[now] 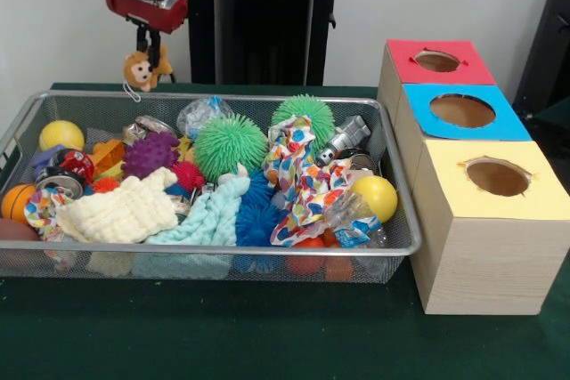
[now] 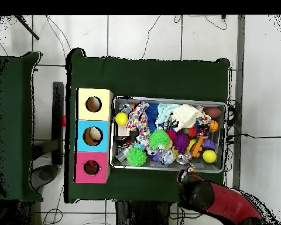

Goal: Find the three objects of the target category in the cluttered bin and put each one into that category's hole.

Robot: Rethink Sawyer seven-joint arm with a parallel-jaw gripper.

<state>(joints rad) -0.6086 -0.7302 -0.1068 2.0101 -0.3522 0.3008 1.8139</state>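
Note:
My gripper [image 1: 147, 45] hangs above the far left corner of the wire mesh bin [image 1: 403, 236] and is shut on a small tan-orange plush animal [image 1: 142, 69], which dangles clear of the clutter. In the overhead view the gripper [image 2: 187, 174] is at the bin's [image 2: 166, 98] lower right edge. The red-topped box's round hole [image 1: 436, 60] is at the far right, beyond the bin; it also shows in the overhead view [image 2: 92, 167]. No other plush animal shows among the clutter.
The blue-topped box [image 1: 499, 126] and the yellow-topped box [image 1: 445, 186] stand in a row in front of the red one. The bin holds green spiky balls [image 1: 230, 144], a purple spiky ball [image 1: 149, 154], a spotted cloth [image 1: 298, 171], a cream cloth [image 1: 125, 211] and yellow balls [image 1: 376, 195].

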